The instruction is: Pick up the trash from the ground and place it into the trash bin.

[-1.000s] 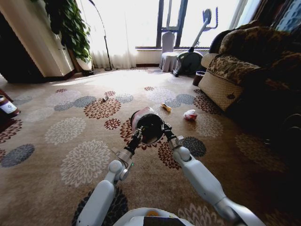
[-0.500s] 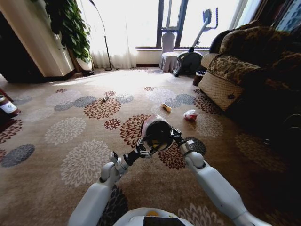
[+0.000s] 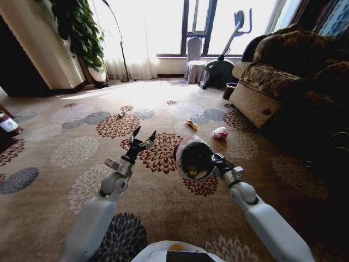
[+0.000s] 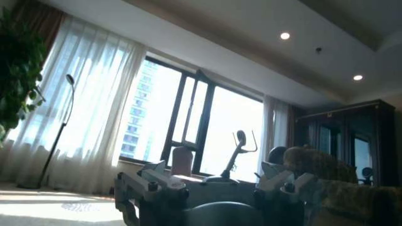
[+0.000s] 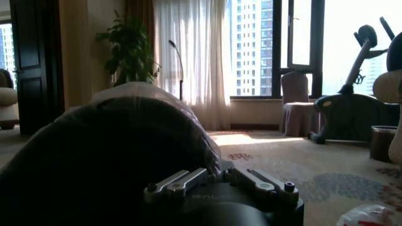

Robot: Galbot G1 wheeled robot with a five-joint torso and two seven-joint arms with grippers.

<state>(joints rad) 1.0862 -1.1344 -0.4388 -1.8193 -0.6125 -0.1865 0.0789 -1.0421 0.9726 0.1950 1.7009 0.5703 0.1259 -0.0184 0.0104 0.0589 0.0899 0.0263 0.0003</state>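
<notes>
Change: left gripper has let go of the small round black trash bin with pale plastic liner and swung left, fingers spread, empty.
Bin: carried above the floral carpet by the right gripper alone, clamped on its rim.
Trash: white-red crumpled wad and yellowish scrap lie ahead.
Meaning: left arm freed for picking.

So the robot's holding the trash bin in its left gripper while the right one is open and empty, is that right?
Not quite: the sides are swapped. In the head view the right gripper is shut on the trash bin, holding it above the carpet, while the left gripper is open and empty, raised apart from the bin.
</notes>
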